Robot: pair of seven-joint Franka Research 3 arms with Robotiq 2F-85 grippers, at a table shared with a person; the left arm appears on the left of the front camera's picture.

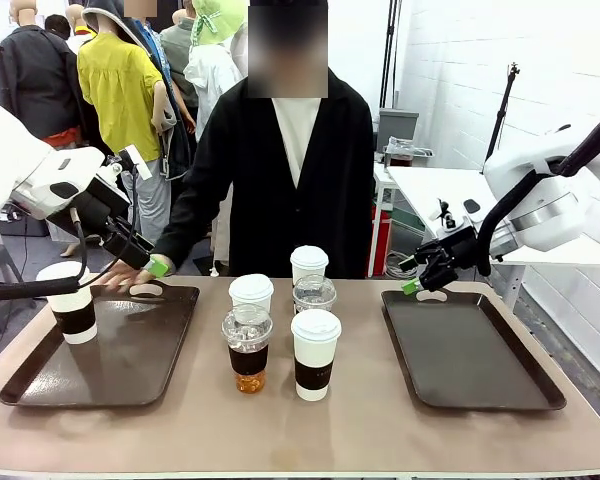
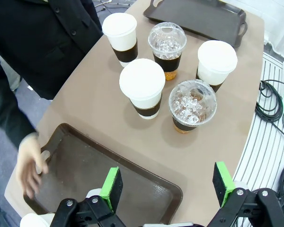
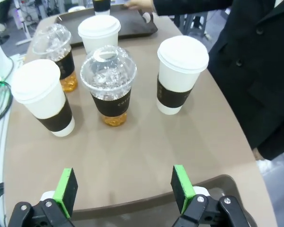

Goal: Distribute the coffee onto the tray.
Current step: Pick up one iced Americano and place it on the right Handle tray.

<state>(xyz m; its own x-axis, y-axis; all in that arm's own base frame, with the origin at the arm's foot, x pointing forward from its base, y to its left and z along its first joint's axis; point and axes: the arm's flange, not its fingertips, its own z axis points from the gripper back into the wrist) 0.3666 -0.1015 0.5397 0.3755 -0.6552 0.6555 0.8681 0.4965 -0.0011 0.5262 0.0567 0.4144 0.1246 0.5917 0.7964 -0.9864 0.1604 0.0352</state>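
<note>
Front view: one paper cup (image 1: 70,300) stands on the left tray (image 1: 130,355), its top crossed by a black cable (image 1: 20,289), while three more paper cups (image 1: 316,350) and two dome-lidded cups (image 1: 248,345) cluster mid-desk (image 1: 360,430), short of the right tray (image 1: 470,350). Left end effector (image 2: 168,182) and right end effector (image 3: 124,183) both gape wide, gripping nothing. Print on the dark bands (image 3: 51,122) is too faint to read.
</note>
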